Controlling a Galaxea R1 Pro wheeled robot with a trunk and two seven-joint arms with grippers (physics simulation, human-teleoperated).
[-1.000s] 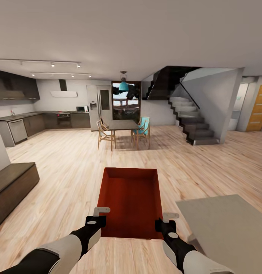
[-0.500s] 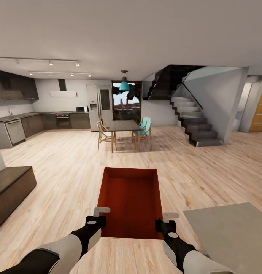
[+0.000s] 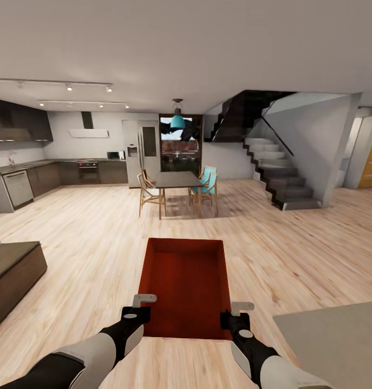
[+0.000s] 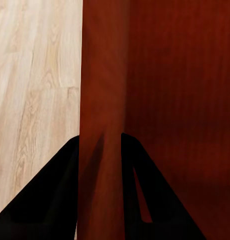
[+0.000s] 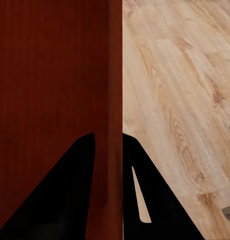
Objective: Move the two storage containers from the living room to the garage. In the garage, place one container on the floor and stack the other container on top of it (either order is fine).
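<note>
Left: dark bench (image 3: pixel 13 273) running off frame edge; kitchen counter (image 3: pixel 15 181) partly cut off. You are holding red container (image 3: pixel 186 286) out front over wood floor (image 3: pixel 88 237), its near rim showing between both wrists. Left gripper (image 3: pixel 138 305) clamping left wall (image 4: pixel 97 150); right gripper (image 3: pixel 235 313) clamping right wall (image 5: pixel 114 140). Open planks lying ahead toward dining table (image 3: pixel 177 181) and stairs (image 3: pixel 280 181). Right: grey tabletop (image 3: pixel 337 340) cropping at corner, sitting near your right arm.
</note>
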